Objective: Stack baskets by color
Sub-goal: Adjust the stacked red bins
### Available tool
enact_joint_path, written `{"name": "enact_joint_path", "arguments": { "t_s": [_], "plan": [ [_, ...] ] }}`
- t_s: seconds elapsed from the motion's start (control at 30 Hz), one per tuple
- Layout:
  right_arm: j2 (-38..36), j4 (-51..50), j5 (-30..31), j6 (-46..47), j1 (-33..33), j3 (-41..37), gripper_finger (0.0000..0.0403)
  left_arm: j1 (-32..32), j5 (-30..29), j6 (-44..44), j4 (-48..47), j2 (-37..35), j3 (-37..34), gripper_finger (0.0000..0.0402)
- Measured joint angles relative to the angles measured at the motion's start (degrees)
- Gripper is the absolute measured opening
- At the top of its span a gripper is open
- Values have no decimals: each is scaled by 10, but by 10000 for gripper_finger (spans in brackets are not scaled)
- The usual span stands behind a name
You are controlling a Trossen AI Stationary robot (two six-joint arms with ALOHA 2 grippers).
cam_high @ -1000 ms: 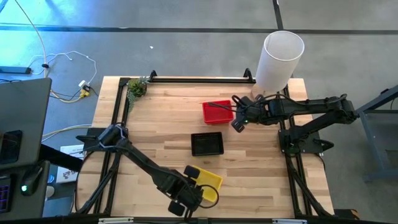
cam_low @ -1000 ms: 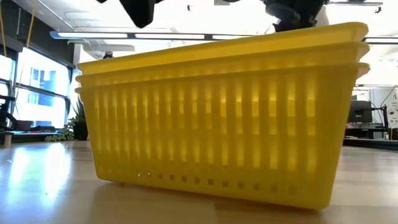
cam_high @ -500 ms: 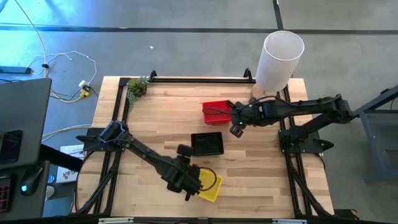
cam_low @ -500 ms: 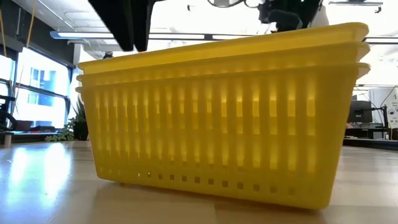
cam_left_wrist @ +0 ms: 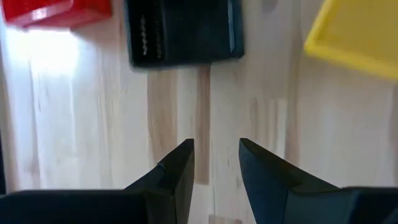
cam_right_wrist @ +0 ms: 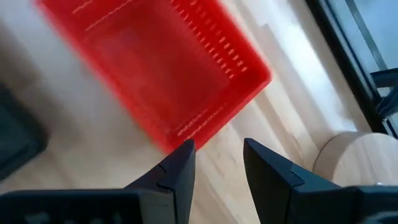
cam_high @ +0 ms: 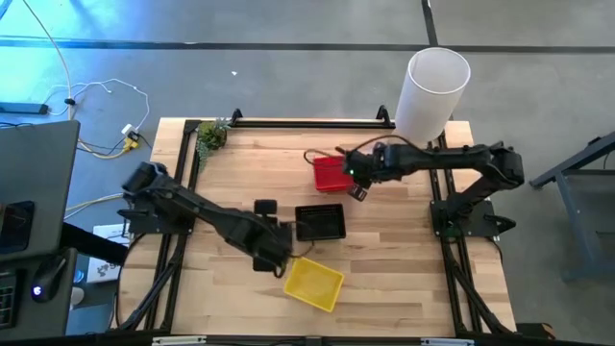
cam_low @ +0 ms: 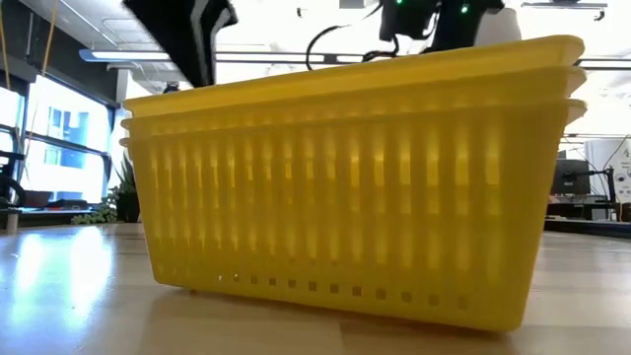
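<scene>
A pale wooden plank table (cam_high: 240, 173) fills the middle of the high view, edged by a black metal frame (cam_high: 307, 122) running along its far side and down both flanks. At the far right corner a tall white cylinder (cam_high: 430, 93) stands upright, open at the top. At the far left corner sits a small green plant (cam_high: 210, 135). Off the table, the grey concrete floor (cam_high: 288, 67) carries a tangle of white and yellow cables (cam_high: 106, 115). A dark monitor (cam_high: 34, 207) shows at the left edge. From table height, bright ceiling strip lights (cam_low: 148, 56) and large windows (cam_low: 59, 148) glow behind.
</scene>
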Motion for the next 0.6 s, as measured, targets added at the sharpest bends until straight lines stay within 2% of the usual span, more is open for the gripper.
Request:
{"name": "enact_joint_path", "arguments": {
  "t_s": [0.27, 0.47, 0.6],
  "plan": [
    [2, -3, -14, 45, -78, 0, 122, 32, -2, -10, 106, -111, -160, 113],
    [32, -3, -34, 56, -128, 0, 122, 61, -1, 1, 180, -158, -261, 113],
    [63, -3, -54, 64, -153, 0, 122, 81, 21, 3, 213, -176, -311, 113]
  ]
}}
